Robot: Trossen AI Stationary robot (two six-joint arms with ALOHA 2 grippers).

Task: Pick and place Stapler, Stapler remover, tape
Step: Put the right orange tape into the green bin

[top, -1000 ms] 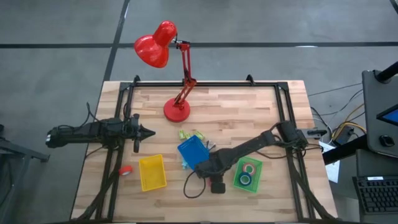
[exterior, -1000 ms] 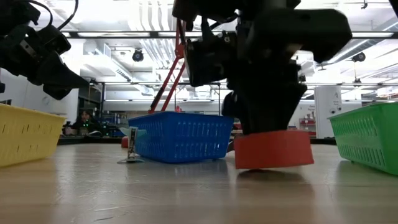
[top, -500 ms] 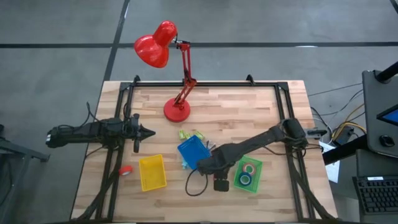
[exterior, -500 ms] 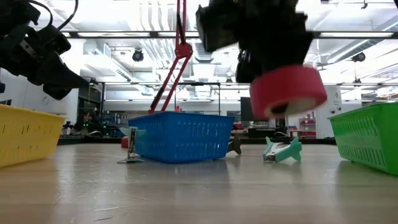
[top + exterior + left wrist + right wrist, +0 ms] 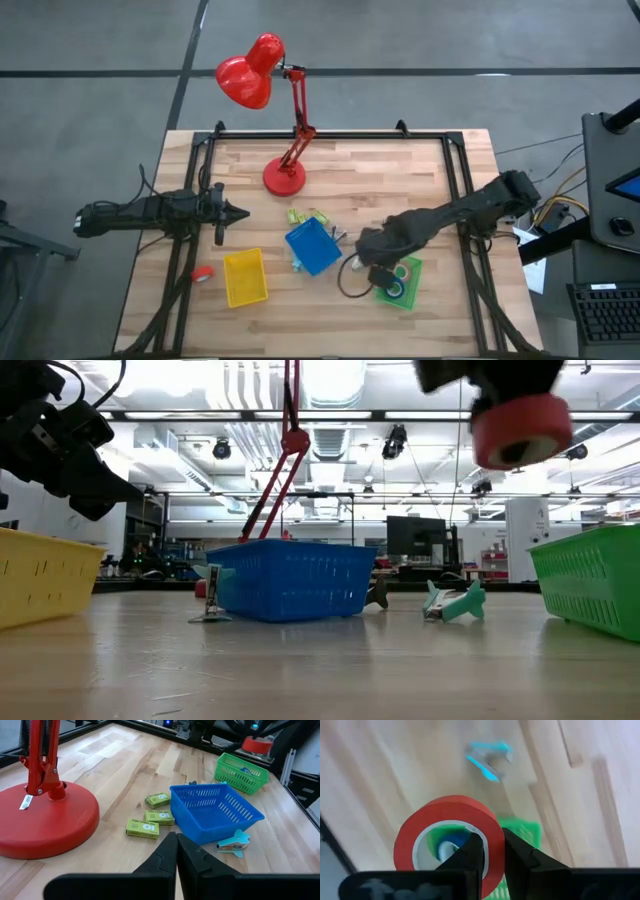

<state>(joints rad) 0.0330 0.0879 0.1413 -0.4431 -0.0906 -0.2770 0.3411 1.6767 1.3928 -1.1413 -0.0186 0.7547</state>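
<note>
Overhead, table-level and left wrist views share the blue basket (image 5: 311, 247).

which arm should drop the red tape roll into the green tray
The right. Its gripper is shut on the red tape roll, raised above the green tray. The left gripper waits shut and empty, far across the table.

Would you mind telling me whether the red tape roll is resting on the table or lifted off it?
Lifted. In the low view the red tape roll hangs well above the table, clamped in the right gripper, near the green tray.
</note>
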